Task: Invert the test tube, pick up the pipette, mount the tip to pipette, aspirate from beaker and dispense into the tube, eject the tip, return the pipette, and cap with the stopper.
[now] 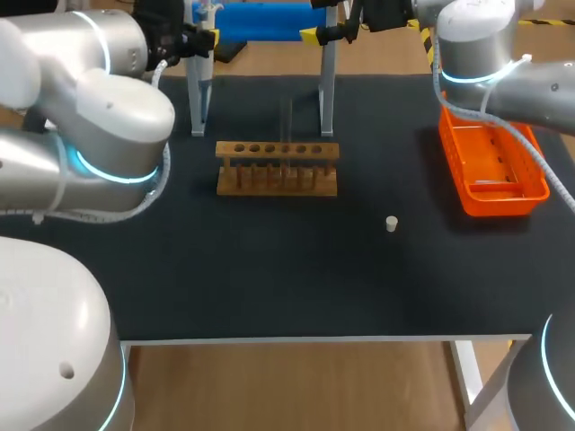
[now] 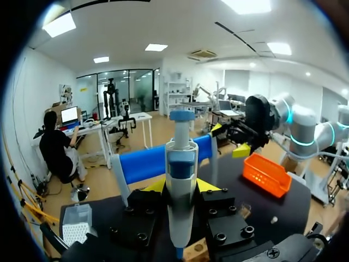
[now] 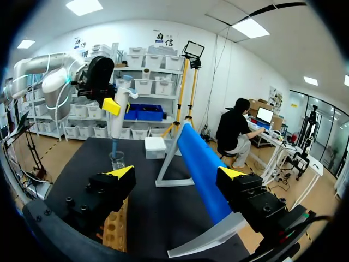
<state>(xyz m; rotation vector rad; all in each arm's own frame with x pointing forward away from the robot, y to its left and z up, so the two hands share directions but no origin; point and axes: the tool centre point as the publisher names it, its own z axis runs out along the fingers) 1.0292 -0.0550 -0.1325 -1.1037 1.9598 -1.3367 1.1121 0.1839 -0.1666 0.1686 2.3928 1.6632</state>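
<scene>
Our left jaws are clamped on the pipette (image 2: 180,185), held upright beyond the rack's (image 1: 277,167) left end. Its long axis is vertical, tip pointing down. Our right jaws gape wide, empty, beyond the rack's right end, on the farther arm.
</scene>
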